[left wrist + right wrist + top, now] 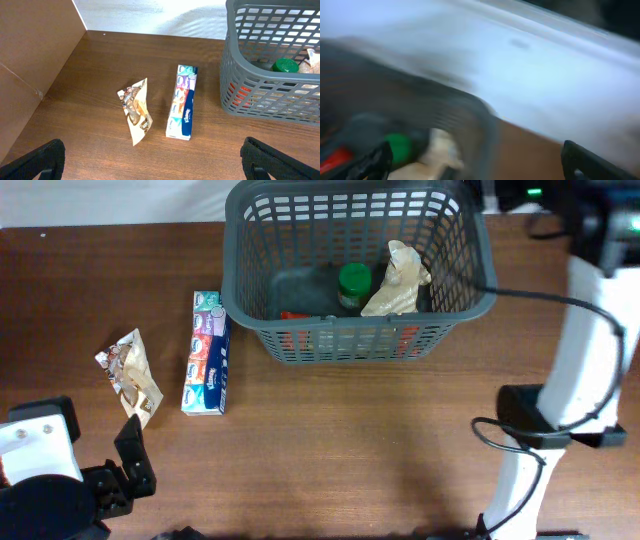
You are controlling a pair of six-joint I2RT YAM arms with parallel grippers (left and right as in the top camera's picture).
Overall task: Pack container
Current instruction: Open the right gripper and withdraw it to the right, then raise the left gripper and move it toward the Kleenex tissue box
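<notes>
My left gripper (152, 152) hangs spread wide over the table's near left. The container (340, 340) stands well apart from it, far and to the right, with a green-lidded jar (354, 280) inside. My right gripper (475, 154), blurred but also wide, is near the container's far right corner.

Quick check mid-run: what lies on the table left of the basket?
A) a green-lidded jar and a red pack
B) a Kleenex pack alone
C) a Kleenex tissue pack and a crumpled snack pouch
C: the Kleenex tissue pack and crumpled snack pouch lie on the table beside the basket; the green-lidded jar is inside it.
</notes>
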